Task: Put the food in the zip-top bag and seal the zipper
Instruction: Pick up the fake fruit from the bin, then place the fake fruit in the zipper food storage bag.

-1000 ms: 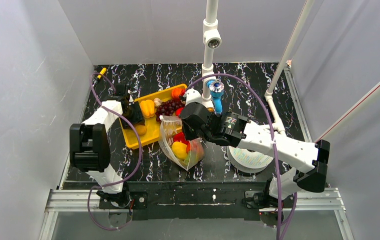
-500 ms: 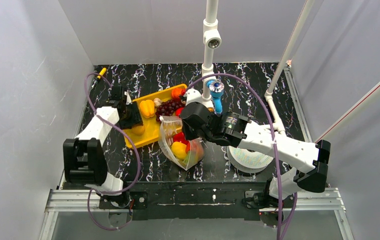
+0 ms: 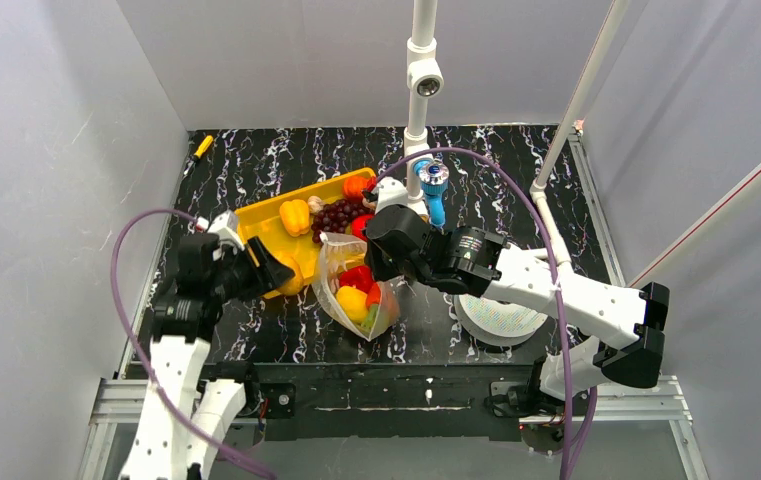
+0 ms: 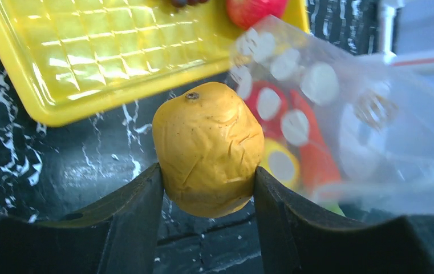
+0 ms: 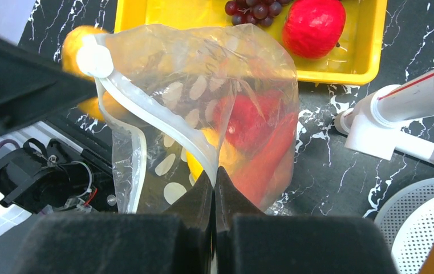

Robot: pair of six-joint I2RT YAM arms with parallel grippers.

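Note:
My left gripper [image 4: 209,178] is shut on a wrinkled yellow-orange fruit [image 4: 207,147], held above the black table just off the yellow tray's [image 4: 60,68] near edge. In the top view this fruit [image 3: 292,285] hangs left of the zip-top bag [image 3: 348,262]. The bag stands with its mouth open, with red and yellow food [image 3: 356,288] inside. My right gripper [image 5: 215,171] is shut on the bag's zipper [image 5: 146,114] strip and holds the mouth up. A yellow pepper [image 3: 295,215], grapes [image 3: 336,213] and a red apple [image 5: 312,25] lie on the tray.
A round white spool disc [image 3: 499,318] sits right of the bag under the right arm. A white post [image 3: 416,120] and a blue-handled tool [image 3: 434,190] stand to the right of the tray. A small yellow object [image 3: 202,146] lies at the far left corner.
The left arm has drawn back from the tray toward the near side, carrying the yellow-orange fruit off it to beside the bag. The right gripper and bag have stayed put.

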